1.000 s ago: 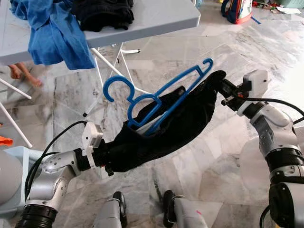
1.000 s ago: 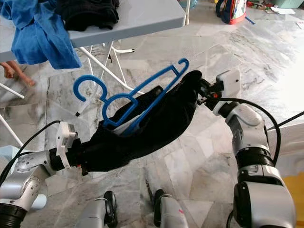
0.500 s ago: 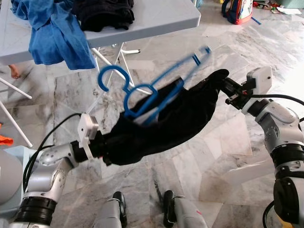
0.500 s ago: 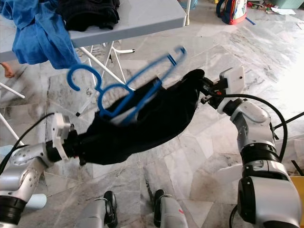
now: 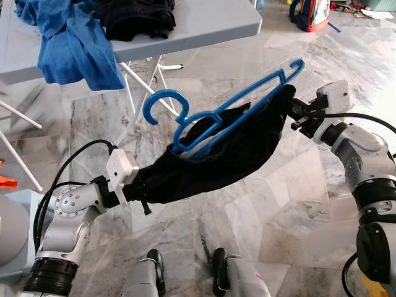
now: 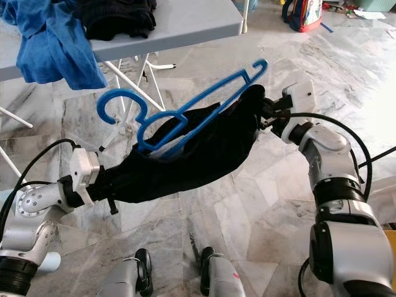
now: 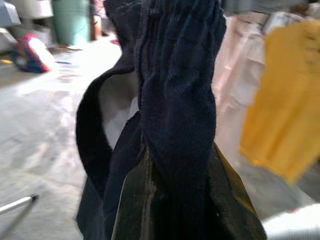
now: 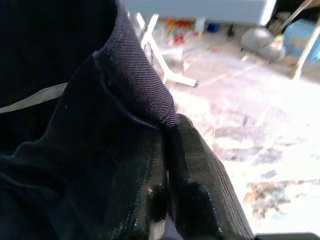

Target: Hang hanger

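Observation:
A blue plastic hanger (image 5: 223, 105) lies tilted on top of a black garment (image 5: 216, 161), partly tucked into its opening, hook toward the table. The garment is stretched in the air between my two grippers. My left gripper (image 5: 143, 193) is shut on the garment's lower end; the left wrist view shows dark ribbed cloth (image 7: 175, 100) pinched between the fingers (image 7: 135, 205). My right gripper (image 5: 291, 114) is shut on the upper end; the right wrist view shows the cloth's hem (image 8: 145, 100) clamped between the fingers (image 8: 195, 190).
A grey folding table (image 5: 204, 25) stands behind, with a blue cloth (image 5: 74, 43) hanging over its edge and dark clothes (image 5: 136, 15) on top. Marble floor (image 5: 291, 204) below. A backpack (image 5: 306, 12) sits far right. Hanging clothes, one yellow (image 7: 280, 100), appear in the left wrist view.
The garment and hanger swung: the hanger swung up and left and blurred half a second ago, then rose with its far tip higher and further right. My left gripper shifted slightly right; the right gripper stayed about where it was.

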You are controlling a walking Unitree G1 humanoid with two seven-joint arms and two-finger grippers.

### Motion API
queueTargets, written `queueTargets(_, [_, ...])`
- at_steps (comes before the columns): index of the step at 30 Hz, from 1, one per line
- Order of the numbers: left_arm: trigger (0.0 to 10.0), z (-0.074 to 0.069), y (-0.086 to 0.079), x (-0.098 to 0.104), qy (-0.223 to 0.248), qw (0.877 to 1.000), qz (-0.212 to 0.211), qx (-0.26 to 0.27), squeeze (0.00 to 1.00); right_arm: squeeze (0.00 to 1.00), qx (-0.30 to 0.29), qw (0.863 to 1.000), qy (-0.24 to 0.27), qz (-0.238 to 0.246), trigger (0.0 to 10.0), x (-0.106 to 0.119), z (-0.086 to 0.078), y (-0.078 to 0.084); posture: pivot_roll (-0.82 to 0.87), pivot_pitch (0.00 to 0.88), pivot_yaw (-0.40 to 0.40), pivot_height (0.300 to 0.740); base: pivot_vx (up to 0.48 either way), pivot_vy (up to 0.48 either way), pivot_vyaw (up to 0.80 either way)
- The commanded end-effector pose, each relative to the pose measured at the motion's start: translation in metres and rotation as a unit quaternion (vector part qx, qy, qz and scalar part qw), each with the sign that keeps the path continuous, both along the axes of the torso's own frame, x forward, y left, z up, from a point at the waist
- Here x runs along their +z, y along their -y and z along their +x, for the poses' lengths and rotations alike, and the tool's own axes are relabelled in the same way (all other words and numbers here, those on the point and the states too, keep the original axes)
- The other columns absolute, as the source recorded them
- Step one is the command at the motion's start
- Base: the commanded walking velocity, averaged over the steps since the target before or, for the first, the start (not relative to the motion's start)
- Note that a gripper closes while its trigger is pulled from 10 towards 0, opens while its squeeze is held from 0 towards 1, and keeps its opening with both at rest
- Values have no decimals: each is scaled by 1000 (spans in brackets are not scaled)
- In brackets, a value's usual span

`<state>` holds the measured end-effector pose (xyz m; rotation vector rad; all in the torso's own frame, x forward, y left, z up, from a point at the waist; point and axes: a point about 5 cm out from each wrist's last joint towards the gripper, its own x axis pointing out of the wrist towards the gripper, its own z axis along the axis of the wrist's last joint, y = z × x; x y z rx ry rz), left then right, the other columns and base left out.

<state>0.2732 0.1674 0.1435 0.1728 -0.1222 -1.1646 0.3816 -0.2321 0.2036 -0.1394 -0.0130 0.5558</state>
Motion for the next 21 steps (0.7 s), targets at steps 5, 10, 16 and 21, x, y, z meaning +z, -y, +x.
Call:
queueTargets(5, [0, -9, 6, 1, -6, 999, -1, -45, 0, 0, -12, 999, -18, -28, 0, 0, -2, 12, -83, 280, -42, 740, 0, 0, 0])
queueTargets(10, [0, -4, -5, -13, -33, 999, 22, -15, 0, 0, -14, 999, -19, -29, 0, -1, -3, 12, -83, 279, -43, 740, 0, 0, 0])
queueTargets(16, [0, 0, -19, -25, -56, 998, 33, 26, 0, 0, -14, 999, -12, -29, 0, 3, -3, 14, -84, 276, -38, 740, 0, 0, 0])
queueTargets(21, [0, 3, -25, -30, -56, 997, 35, 46, 0, 0, -12, 999, -10, -31, 0, 3, -3, 15, -86, 275, -42, 740, 0, 0, 0])
